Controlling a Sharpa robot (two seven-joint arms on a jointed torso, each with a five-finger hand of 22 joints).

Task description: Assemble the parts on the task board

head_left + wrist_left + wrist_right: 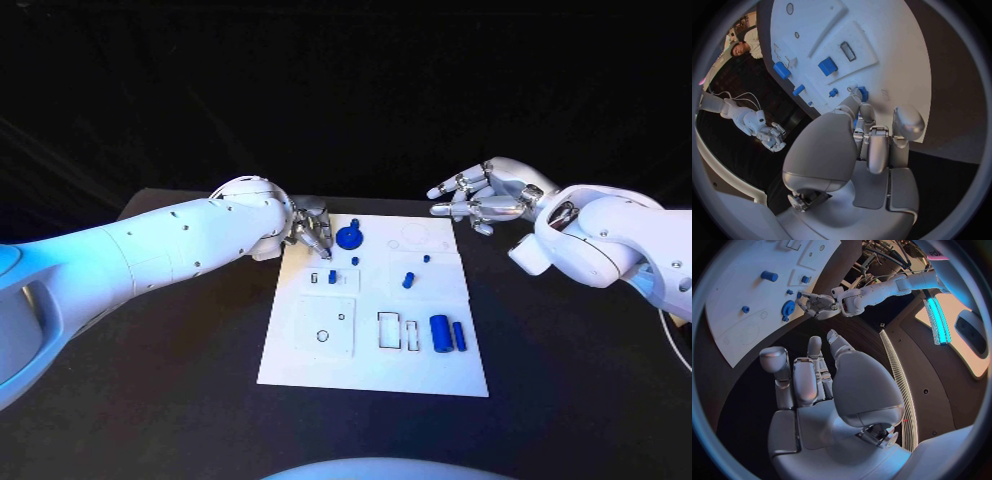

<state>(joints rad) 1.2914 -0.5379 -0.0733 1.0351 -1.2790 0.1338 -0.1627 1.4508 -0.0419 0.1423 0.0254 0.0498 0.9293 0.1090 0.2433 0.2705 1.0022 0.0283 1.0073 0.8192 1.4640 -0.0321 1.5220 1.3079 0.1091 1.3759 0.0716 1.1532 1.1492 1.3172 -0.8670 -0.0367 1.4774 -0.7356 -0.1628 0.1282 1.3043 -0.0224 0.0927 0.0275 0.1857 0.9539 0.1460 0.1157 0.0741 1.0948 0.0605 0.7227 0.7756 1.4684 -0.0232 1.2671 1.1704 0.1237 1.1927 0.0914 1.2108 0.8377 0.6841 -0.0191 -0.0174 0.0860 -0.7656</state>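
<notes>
The white task board [375, 355] lies mid-table. At its far left edge my left hand [310, 230] has its fingertips beside a blue gear [351, 238]. In the left wrist view blue shows at the fingertips [861, 107] and between them. The right wrist view shows the gear [787, 307] near the left hand [820, 305]. My right hand [483, 195] hovers with fingers spread and nothing in it, above the table just past the board's far right corner. Small blue pegs [408, 280] stand mid-board, and two blue cylinders [449, 333] lie at its right.
Rectangular recesses [389, 330] and a raised panel with holes [325, 325] take up the board's near half. A faint round outline [418, 236] marks the far right of the board. Black table surrounds the board on all sides.
</notes>
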